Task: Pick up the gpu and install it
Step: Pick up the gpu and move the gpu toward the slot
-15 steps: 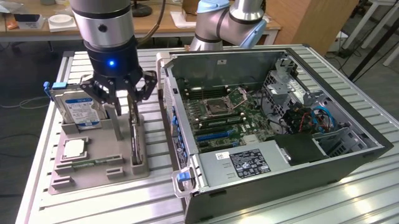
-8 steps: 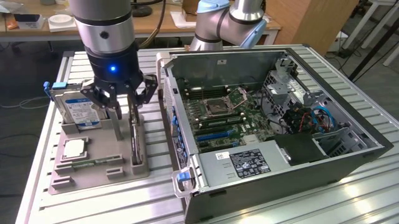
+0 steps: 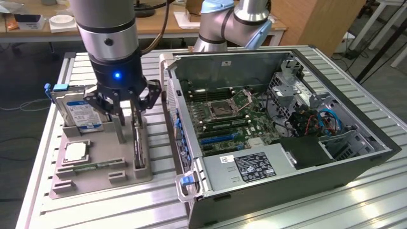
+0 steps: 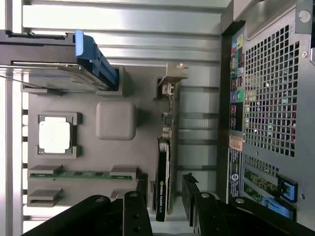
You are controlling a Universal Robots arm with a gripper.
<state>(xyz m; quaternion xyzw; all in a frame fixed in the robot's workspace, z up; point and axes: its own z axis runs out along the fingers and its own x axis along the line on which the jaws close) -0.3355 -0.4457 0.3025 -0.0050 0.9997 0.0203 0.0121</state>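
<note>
The gripper (image 4: 166, 179) hangs over the grey tray (image 4: 142, 147) with its fingers spread, one on each side of the gpu (image 4: 163, 167) and neither pressed against it. The gpu stands on edge in a slot along the tray's edge nearest the open computer case (image 3: 222, 67), which sits beside the tray on the desk (image 3: 127, 205).

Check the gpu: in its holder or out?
In: the gpu stands on edge in a slot of the gray holder, the open gripper straddling it.

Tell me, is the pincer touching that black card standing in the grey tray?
Apart. The wrist view shows the open pincer straddling the card, with bare tray visible between them on both sides.
</note>
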